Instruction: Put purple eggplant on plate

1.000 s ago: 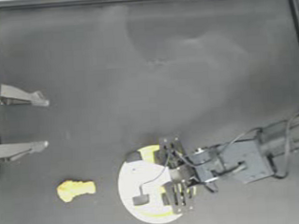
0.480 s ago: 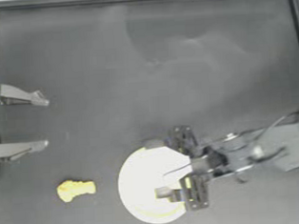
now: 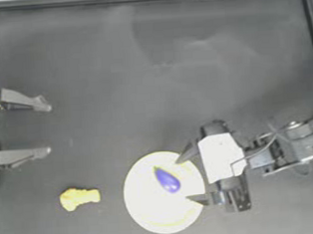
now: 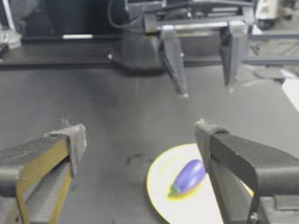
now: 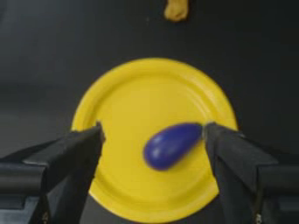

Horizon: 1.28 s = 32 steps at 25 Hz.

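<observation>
The right end effector (image 3: 197, 175) is sitting in the lower right of the overhead frame, at the right edge of the large, flat, pale cream round plate (image 3: 166, 215), and its two dark jaws are standing wide apart with nothing gripped between them. In the right wrist picture those jaws are flanking the small, glossy, blue-purple teardrop toy eggplant (image 5: 170, 145), and it looks clear of both, though the blur is making a light touch on one side hard to rule out. The eggplant (image 3: 166, 180) is lying on its side on the plate's upper middle, and the plate (image 5: 146, 85) is lying flat on the dark desk (image 3: 156, 69) at the lower centre of the overhead frame. To the left of the plate, well apart from it, a lumpy yellow toy (image 3: 79, 197) is resting on the desk. Farther off, at the left edge of the overhead frame, the left end effector (image 3: 43, 128) is parked with its jaws spread wide and holding nothing; its own wrist camera is looking across the desk at the plate (image 4: 169, 197) and the eggplant (image 4: 188, 177).
</observation>
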Each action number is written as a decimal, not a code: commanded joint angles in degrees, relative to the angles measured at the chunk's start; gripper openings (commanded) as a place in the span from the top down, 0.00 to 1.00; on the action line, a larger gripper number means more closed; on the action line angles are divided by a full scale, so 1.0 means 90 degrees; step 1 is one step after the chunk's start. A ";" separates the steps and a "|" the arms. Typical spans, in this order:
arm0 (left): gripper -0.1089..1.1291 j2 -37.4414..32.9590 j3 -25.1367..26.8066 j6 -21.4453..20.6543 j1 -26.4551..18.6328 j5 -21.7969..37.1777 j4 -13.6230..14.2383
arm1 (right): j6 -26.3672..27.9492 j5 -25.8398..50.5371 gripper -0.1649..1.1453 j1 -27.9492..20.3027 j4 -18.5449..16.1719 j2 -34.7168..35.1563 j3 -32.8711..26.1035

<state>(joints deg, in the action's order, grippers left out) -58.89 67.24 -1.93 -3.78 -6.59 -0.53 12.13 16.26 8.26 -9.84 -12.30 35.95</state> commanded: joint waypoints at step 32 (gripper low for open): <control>0.08 -0.0400 0.0039 0.0020 -0.0029 0.0195 -0.0010 | 0.0000 -0.1758 0.24 -0.0937 -0.0771 -0.3428 0.2393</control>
<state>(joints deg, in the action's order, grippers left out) -62.93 68.38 -1.67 -3.96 -4.66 -0.53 12.04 0.88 0.00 -17.05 -42.10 57.66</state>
